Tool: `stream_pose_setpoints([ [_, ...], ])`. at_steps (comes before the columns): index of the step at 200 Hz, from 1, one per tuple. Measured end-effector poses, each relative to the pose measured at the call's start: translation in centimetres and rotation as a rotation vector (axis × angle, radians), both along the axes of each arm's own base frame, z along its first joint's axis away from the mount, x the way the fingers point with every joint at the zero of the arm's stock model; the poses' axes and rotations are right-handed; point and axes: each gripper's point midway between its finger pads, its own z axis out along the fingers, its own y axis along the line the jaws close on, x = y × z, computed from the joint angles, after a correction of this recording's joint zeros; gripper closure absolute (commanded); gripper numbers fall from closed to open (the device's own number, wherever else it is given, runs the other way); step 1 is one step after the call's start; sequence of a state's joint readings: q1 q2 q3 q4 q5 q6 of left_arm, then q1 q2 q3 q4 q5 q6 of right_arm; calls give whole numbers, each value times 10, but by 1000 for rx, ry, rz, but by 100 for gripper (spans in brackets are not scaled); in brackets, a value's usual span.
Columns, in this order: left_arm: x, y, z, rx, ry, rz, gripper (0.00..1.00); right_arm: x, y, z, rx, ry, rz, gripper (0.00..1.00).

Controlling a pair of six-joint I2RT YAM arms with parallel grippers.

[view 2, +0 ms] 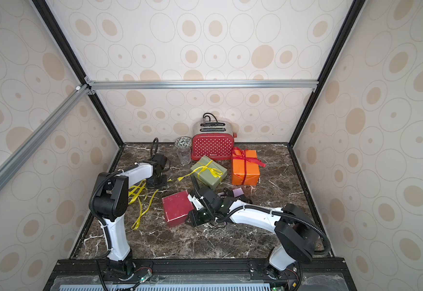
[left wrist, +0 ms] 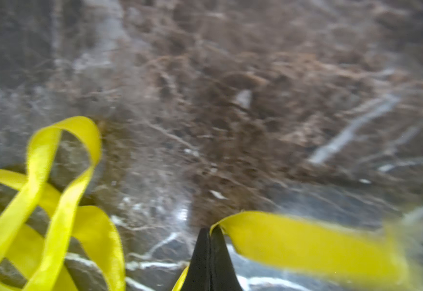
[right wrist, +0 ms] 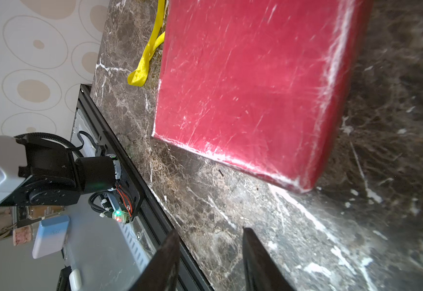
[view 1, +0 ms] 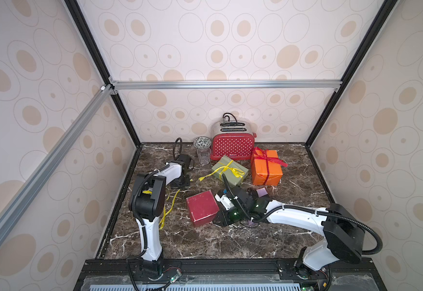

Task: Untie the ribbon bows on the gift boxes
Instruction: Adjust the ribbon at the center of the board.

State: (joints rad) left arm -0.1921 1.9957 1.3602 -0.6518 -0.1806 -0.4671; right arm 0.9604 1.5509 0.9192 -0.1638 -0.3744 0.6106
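My left gripper (left wrist: 210, 230) is shut on a yellow ribbon strip (left wrist: 306, 247) low over the table. In both top views that strip's tail (view 1: 201, 178) stops short of the yellow bow (view 1: 233, 171) on the olive green box (view 1: 226, 166). A loose yellow ribbon (view 2: 140, 201) lies heaped beside the left arm. The dark red box (view 1: 202, 207) carries no ribbon. My right gripper (right wrist: 209, 252) stands open and empty next to it. The orange box (view 1: 267, 171) has a tied red bow (view 1: 265, 156). The lilac box (view 1: 262, 192) with its black lettered ribbon (view 2: 223, 196) is mostly hidden by the right arm.
A red white-dotted toaster (view 1: 233, 148) stands at the back wall, with a clear glass (view 1: 203, 155) and a patterned bowl (view 1: 202, 142) to its left. The enclosure walls close in on three sides, and a black rail (view 1: 218, 264) runs along the front edge.
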Motion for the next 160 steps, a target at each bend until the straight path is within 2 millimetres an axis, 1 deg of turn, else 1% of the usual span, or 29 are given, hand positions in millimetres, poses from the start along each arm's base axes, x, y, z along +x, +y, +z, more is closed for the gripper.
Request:
stream_pose_setpoints([
  [21, -2, 19, 6, 12, -14, 53, 100, -7, 1, -17, -43, 28, 16, 58],
  [41, -1, 33, 24, 23, -60, 95, 100, -10, 4, -33, -95, 59, 27, 59],
  [56, 1, 44, 46, 36, -121, 125, 100, -6, 11, -39, -115, 64, 27, 60],
  [65, 3, 49, 63, 43, -169, 143, 100, -2, 15, -40, -123, 58, 22, 60],
  [84, 4, 63, 99, 57, -269, 193, 100, 12, 28, -36, -128, 30, 5, 60],
  [95, 1, 71, 116, 61, -316, 225, 100, 20, 38, -31, -120, 17, -1, 60],
  [115, -5, 93, 138, 73, -377, 301, 85, 39, 57, -26, -124, -16, -26, 60],
  [124, -8, 100, 144, 79, -393, 325, 72, 49, 66, -26, -132, -33, -36, 60],
  [138, -12, 111, 149, 90, -407, 367, 56, 65, 82, -27, -143, -59, -48, 60],
  [145, -14, 115, 151, 97, -409, 381, 44, 74, 89, -27, -150, -71, -55, 60],
  [151, -15, 117, 151, 99, -412, 397, 30, 83, 96, -27, -154, -86, -64, 60],
  [160, -18, 121, 152, 102, -412, 414, 18, 94, 106, -27, -156, -103, -75, 60],
])
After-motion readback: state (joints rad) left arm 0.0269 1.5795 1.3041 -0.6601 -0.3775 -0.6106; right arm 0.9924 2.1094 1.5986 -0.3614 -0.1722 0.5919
